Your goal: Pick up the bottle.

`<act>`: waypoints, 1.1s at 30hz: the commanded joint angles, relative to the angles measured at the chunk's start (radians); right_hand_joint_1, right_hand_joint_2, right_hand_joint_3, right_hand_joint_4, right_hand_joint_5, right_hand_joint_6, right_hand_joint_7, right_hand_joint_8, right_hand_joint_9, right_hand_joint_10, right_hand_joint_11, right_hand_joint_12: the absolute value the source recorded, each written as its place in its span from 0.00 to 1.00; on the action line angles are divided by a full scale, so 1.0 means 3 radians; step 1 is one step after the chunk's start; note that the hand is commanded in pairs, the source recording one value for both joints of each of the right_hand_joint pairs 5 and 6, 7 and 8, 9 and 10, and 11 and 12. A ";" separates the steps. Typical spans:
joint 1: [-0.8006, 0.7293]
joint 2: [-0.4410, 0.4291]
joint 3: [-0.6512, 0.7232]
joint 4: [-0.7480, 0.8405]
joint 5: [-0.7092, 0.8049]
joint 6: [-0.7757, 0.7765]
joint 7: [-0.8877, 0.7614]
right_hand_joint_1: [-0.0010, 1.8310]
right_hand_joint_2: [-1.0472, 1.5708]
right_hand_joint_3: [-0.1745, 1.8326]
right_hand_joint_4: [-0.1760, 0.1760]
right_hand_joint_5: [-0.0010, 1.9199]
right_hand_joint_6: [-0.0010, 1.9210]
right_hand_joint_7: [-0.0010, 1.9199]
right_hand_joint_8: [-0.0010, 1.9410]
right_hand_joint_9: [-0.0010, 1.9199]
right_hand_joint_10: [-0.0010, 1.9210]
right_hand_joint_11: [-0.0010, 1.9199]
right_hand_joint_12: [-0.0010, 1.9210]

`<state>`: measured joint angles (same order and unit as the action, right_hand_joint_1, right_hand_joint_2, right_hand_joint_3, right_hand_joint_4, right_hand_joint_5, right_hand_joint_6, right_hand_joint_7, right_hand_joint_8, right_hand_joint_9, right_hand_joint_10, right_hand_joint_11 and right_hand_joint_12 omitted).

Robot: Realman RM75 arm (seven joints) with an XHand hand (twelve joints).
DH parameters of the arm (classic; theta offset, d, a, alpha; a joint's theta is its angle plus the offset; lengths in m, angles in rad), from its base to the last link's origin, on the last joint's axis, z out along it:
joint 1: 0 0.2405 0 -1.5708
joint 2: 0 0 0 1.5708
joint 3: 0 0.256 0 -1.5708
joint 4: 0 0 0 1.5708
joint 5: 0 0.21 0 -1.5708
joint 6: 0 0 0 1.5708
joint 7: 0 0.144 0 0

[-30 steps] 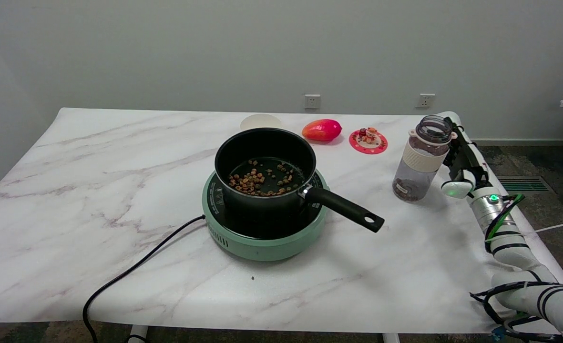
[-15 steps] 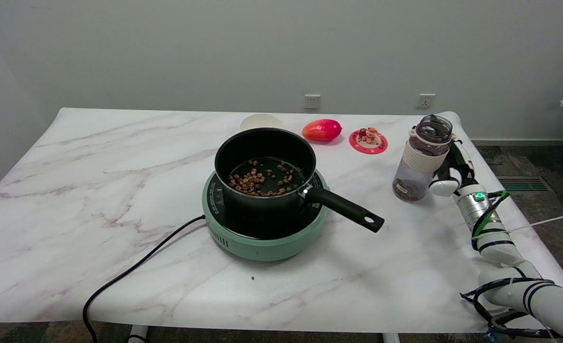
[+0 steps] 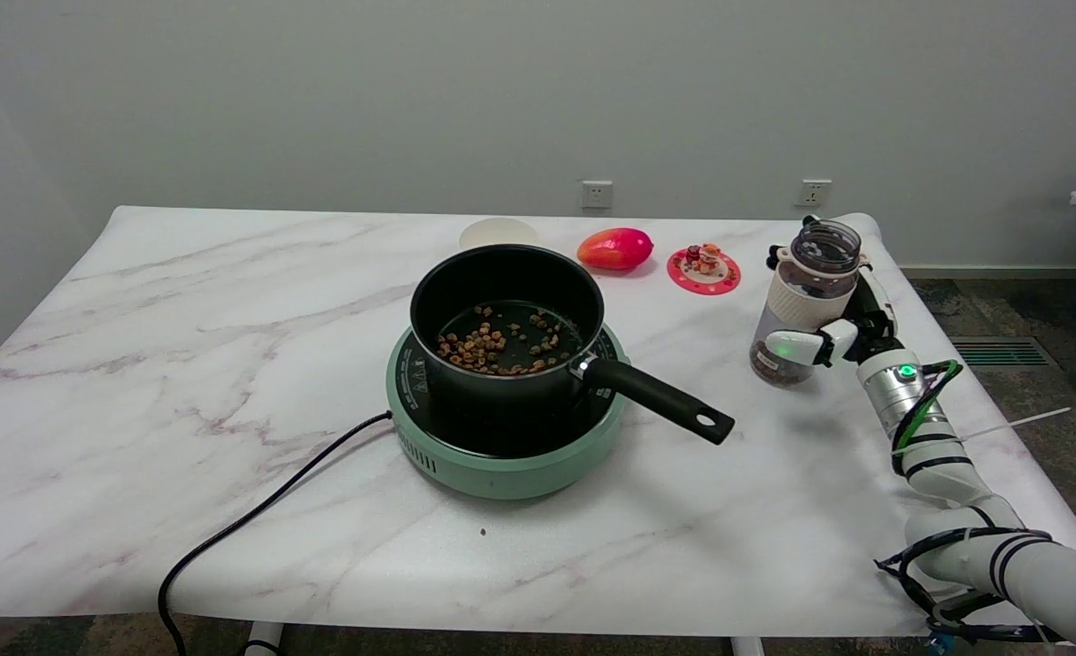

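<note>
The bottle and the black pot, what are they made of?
The bottle looks like clear plastic, maybe glass: you can see the brown bits at its bottom right through the wall. The cream band around it looks matte, perhaps rubber or plastic. The black pot looks like metal with a dark, dull coating, and its long handle looks like black plastic.

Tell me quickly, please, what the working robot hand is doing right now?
Right robot hand: wrapped around the bottle, one finger across its front; the bottle appears to be still on the table.
</note>
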<state>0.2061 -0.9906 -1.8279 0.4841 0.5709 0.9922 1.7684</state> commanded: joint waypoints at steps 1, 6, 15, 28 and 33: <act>0.0028 -0.0014 -0.0015 -0.0018 -0.0004 0.0015 -0.0004 0.81 0.27 0.49 0.50 0.08 0.08 0.32 0.31 0.34 0.34 0.11 0.11; 0.0032 -0.0011 -0.0004 -0.0027 -0.0004 0.0015 -0.0004 0.83 0.33 0.47 0.50 0.11 0.11 0.36 0.35 0.40 0.40 0.18 0.18; 0.0032 0.0000 0.0011 -0.0057 -0.0004 0.0040 0.0016 0.84 0.36 0.56 0.50 0.22 0.22 0.54 0.54 0.48 0.48 0.30 0.30; 0.0016 0.0017 0.0053 -0.0058 -0.0004 0.0066 0.0014 0.87 0.39 0.67 0.50 0.30 0.30 0.66 0.66 0.60 0.60 0.45 0.45; 0.0009 0.0017 0.0062 -0.0057 -0.0004 0.0066 0.0019 0.89 0.45 0.68 0.50 0.39 0.39 0.81 0.80 0.73 0.73 0.54 0.54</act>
<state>0.2138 -0.9888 -1.8204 0.4700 0.5689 1.0068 1.7717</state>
